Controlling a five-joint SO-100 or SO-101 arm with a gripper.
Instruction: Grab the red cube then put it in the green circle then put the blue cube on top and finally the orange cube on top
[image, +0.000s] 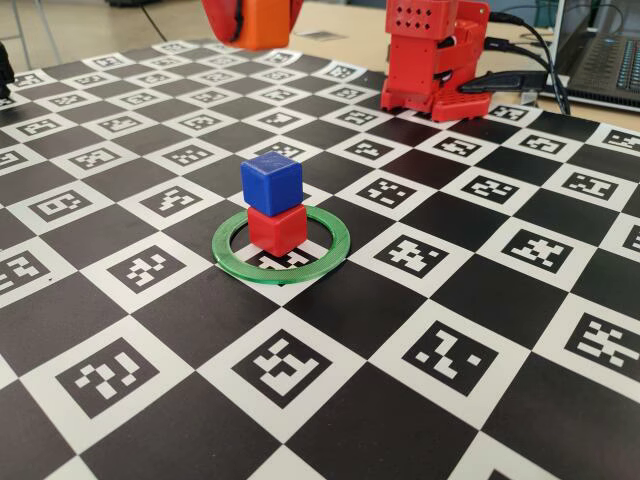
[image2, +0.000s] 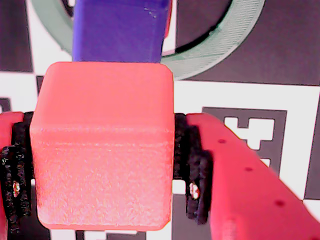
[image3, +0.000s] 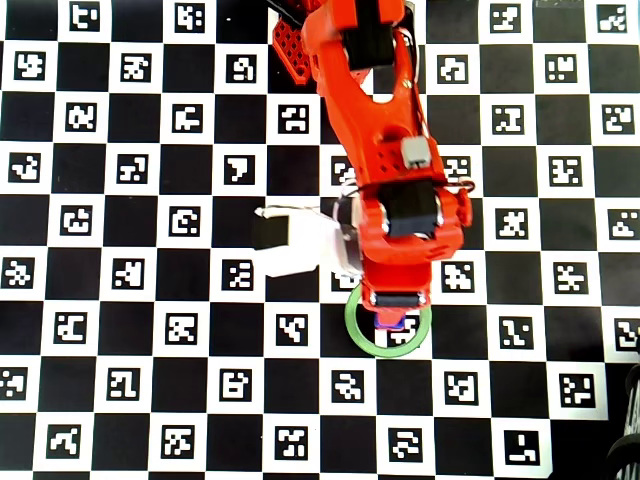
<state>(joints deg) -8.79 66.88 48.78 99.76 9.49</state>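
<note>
The red cube (image: 277, 229) sits inside the green circle (image: 284, 270) with the blue cube (image: 270, 180) stacked squarely on it. High above the stack, at the top edge of the fixed view, hangs the orange cube (image: 262, 24). In the wrist view my gripper (image2: 102, 170) is shut on the orange cube (image2: 102, 145), its black pads pressed on both sides. Just beyond it the blue cube (image2: 120, 30) shows from above, with an arc of the green circle (image2: 235, 35) around it. In the overhead view the arm hides most of the stack and only the green circle (image3: 351, 325) and a bit of the blue cube show.
The arm's red base (image: 435, 55) stands at the back of the checkered marker board (image: 440, 360). A laptop (image: 605, 50) and black cables (image: 535, 60) lie behind it at the right. A white part (image3: 300, 243) juts left from the arm in the overhead view.
</note>
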